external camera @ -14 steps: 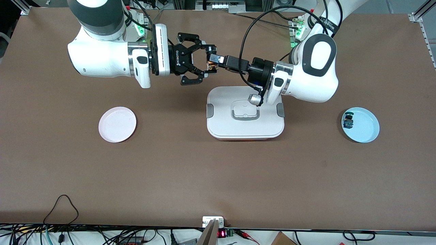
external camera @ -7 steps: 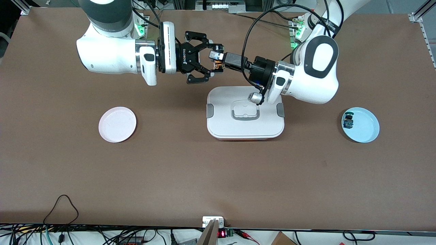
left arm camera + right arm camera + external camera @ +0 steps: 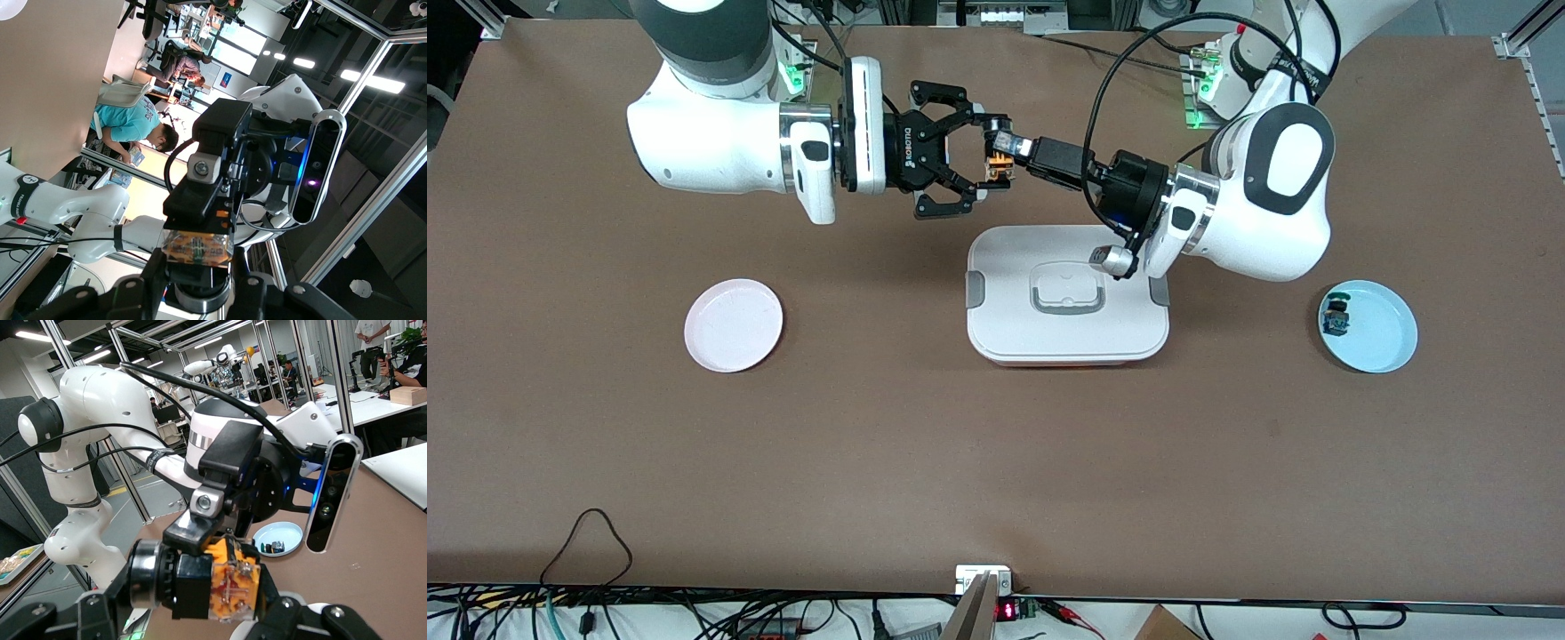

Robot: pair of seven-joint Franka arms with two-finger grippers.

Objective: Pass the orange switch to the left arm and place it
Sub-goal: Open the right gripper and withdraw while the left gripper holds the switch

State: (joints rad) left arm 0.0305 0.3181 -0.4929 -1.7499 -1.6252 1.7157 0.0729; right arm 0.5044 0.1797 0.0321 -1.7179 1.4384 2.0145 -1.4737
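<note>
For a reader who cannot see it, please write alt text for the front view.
Two white robot arms meet in the air above the brown table, just past the large white lidded box: the tiny orange push-button switch sits between the right gripper and the left gripper. An empty pink plate and a light blue plate with a small blue-and-green switch flank the box.

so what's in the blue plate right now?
The blue plate holds one small blue-and-green switch, lying by its rim toward the box. Nothing else shows in it. The switch's underside is hidden.
</note>
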